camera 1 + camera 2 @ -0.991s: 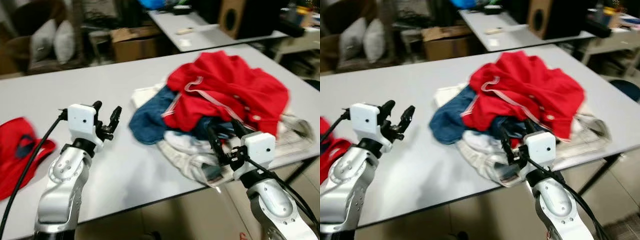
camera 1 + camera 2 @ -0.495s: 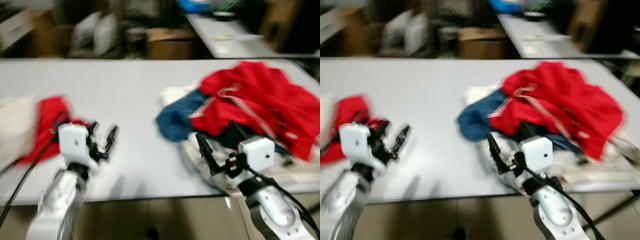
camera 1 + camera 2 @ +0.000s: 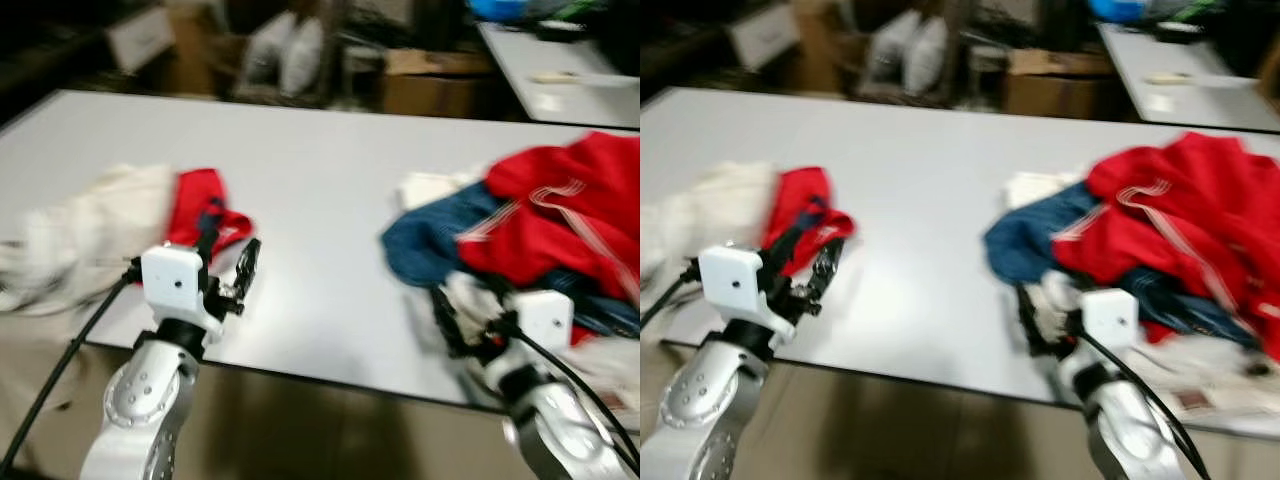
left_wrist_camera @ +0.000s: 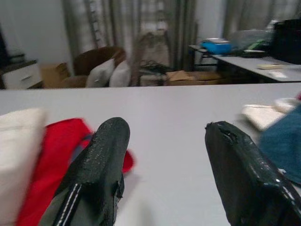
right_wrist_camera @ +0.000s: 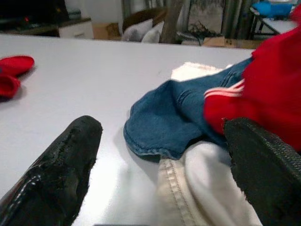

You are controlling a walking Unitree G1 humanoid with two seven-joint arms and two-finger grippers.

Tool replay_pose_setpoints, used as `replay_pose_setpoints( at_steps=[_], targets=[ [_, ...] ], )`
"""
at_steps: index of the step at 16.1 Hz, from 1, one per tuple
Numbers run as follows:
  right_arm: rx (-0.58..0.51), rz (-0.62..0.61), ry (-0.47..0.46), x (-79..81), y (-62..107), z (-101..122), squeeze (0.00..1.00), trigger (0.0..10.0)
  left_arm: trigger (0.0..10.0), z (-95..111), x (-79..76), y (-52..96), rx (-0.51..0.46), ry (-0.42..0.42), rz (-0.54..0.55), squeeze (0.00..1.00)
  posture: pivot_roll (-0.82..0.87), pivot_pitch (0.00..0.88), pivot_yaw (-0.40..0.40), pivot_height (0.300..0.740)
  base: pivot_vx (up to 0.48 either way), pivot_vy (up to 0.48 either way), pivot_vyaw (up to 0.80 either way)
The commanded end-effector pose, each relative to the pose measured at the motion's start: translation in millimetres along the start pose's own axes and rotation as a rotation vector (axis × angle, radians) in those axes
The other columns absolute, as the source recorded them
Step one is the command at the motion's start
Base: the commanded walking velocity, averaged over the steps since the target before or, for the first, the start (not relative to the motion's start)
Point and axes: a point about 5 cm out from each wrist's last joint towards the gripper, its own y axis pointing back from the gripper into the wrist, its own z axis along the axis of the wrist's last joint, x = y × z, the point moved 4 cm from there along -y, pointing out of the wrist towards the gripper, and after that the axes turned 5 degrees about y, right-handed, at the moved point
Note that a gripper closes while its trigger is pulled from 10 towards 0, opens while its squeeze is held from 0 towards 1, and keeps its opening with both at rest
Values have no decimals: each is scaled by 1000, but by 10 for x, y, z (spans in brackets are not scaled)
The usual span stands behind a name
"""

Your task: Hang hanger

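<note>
While both my left claw (image 3: 232, 268) and right claw (image 5: 162, 155) hang spread and empty over the table (image 3: 330, 190), I cannot spot any hanger; groping blind could snag the clothes heap (image 3: 540, 230).

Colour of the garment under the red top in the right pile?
Denim blue, clearest in the right wrist view.
</note>
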Motion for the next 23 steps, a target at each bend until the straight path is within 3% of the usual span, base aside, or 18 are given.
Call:
replay_pose_setpoints(
  at_steps=[1,3,6,9,10,12,16,20,22,23],
  targets=[
    [-3,-24,-10,-40,26,6,1000,10000,10000,-147,106,7,86,-6,14,0,58,57,47,740,0,0,800],
    [31,-105,-27,-190,198,-41,1000,10000,10000,-313,39,-30,161,-33,-109,0,6,77,94,740,0,0,800],
    [68,-68,-20,-90,304,-75,1000,10000,10000,-539,132,-36,228,1,-87,0,-29,75,110,740,0,0,800],
    [91,-8,-52,-25,151,-151,1000,10000,10000,-554,290,3,243,-1,11,0,38,69,59,740,0,0,800],
    [117,7,-29,-24,136,-262,1000,10000,10000,-591,296,16,262,-39,29,0,33,44,59,740,0,0,800],
    [101,10,-41,-20,107,-223,1000,10000,10000,-593,331,23,256,-28,52,0,33,42,66,740,0,0,800],
    [92,11,-93,-92,-26,-217,1000,10000,10000,-519,234,-108,208,-49,32,0,58,0,31,740,0,0,800],
    [93,98,-203,68,-110,-221,1000,10000,10000,-402,165,-121,190,-69,-2,0,92,12,23,740,0,0,800],
    [82,140,-197,144,-107,-194,1000,10000,10000,-424,181,-130,207,-42,11,0,89,13,30,740,0,0,800],
    [76,147,-202,155,-97,-179,1000,10000,10000,-426,174,-140,219,18,0,416,89,12,33,740,0,0,800]
  ],
)
